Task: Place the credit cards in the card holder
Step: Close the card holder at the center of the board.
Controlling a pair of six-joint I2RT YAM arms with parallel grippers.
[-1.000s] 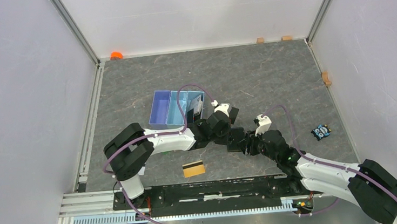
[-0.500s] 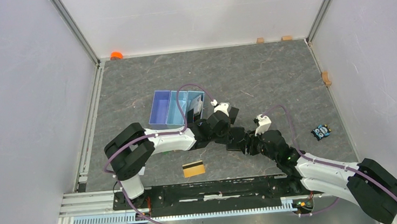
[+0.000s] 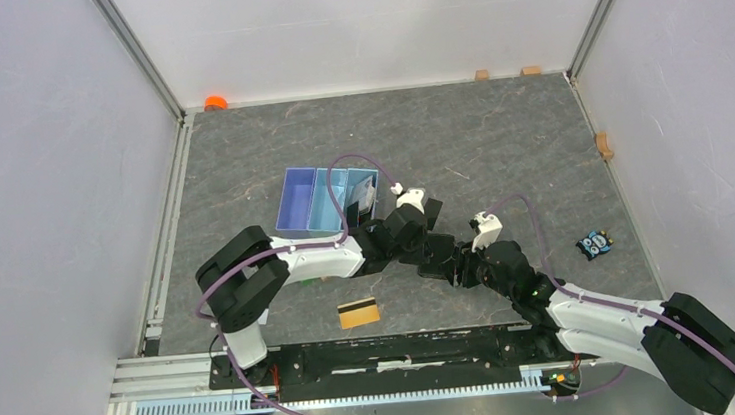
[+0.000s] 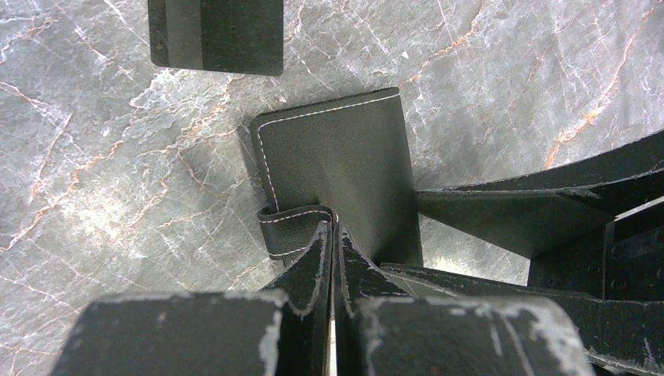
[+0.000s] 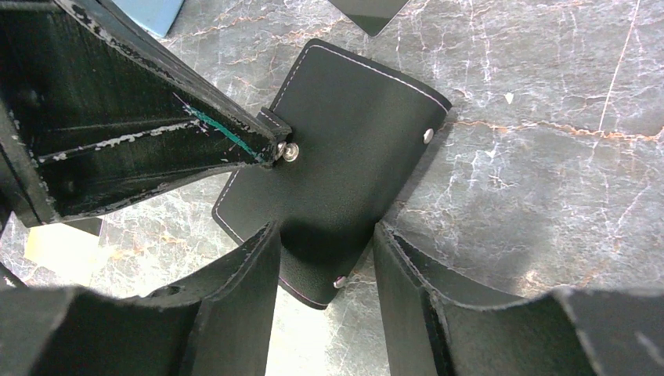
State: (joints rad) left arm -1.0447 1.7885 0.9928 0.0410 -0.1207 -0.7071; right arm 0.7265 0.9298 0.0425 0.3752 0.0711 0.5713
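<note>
The square black card holder (image 5: pixel 352 149) looks like matt grained leather with pale stitching and shiny metal snap studs (image 5: pixel 290 151). The grey veined table (image 4: pixel 102 157) looks smooth, stone-like. The right gripper (image 5: pixel 325 231) has scuffed black plastic fingers (image 5: pixel 235 313).

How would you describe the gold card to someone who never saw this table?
Start at the black rail at the near edge of the table. Just beyond it, left of the middle, the gold card lies flat. It alone is gold, with a dark stripe.
</note>
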